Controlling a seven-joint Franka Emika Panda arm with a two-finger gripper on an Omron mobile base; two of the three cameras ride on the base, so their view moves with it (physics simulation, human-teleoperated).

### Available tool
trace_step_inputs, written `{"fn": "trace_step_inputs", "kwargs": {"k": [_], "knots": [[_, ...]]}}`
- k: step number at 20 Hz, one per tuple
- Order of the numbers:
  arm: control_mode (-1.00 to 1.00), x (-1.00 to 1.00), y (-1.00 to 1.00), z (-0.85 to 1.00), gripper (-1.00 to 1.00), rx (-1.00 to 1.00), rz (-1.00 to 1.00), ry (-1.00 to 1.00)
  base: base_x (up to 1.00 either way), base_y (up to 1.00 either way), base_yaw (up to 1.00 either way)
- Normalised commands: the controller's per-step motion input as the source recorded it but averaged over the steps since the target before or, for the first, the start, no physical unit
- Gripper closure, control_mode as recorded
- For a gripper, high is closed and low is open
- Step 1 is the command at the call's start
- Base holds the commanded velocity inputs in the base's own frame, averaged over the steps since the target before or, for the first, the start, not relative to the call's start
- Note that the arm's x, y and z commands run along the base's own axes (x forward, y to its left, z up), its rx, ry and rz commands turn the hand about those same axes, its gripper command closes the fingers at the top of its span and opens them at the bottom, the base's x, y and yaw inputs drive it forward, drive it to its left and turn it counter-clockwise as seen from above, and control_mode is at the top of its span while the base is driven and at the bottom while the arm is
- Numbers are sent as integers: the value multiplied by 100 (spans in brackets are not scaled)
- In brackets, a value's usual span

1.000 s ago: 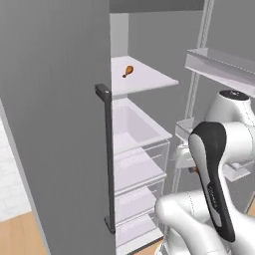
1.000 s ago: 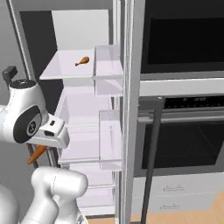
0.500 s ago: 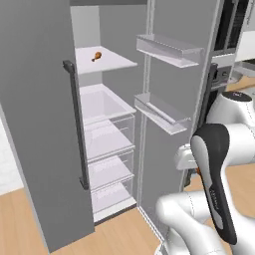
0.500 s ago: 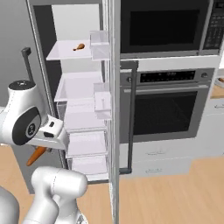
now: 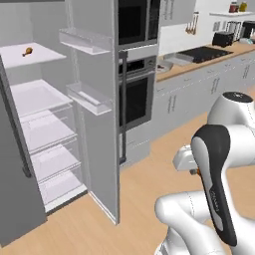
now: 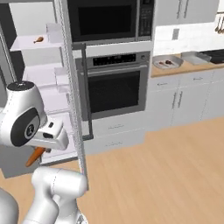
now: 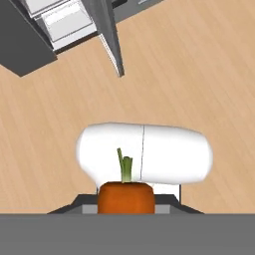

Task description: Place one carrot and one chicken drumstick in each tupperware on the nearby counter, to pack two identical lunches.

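- Orange shows at the bottom of the hand view: a carrot (image 7: 125, 197), green stem up, sits clamped in the gripper (image 7: 125, 205), whose jaws are closed on it. The same carrot pokes out below the wrist in the right base view (image 6: 35, 155).
- One chicken drumstick (image 5: 27, 50) lies on the top shelf of the open fridge (image 5: 35, 99), well apart from the arm.
- On the wooden counter (image 6: 188, 67) beyond the oven (image 6: 116, 85), the wide tupperware (image 6: 167, 62) already holds some dark food (too small to identify); the rectangular tupperware (image 6: 195, 56) sits just beside it.
- Judged step: carrying the carrot to the counter. Next, the base likely needs to approach the containers, and the arm must lower the carrot into whichever lacks one.
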Motion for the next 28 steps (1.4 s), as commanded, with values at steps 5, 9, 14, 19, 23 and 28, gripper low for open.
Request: {"fn": "trace_step_inputs", "kwargs": {"k": [5, 9, 14, 19, 23, 28], "knots": [[100, 0, 0, 0, 100, 0, 0, 0, -3, -97, -43], [100, 0, 0, 0, 100, 0, 0, 0, 81, -55, -23], [100, 0, 0, 0, 100, 0, 0, 0, 100, -15, -23], [100, 0, 0, 0, 100, 0, 0, 0, 100, -21, -21], [100, 0, 0, 0, 100, 0, 0, 0, 100, -11, -8], [100, 0, 0, 0, 100, 0, 0, 0, 100, -2, 0]]}}
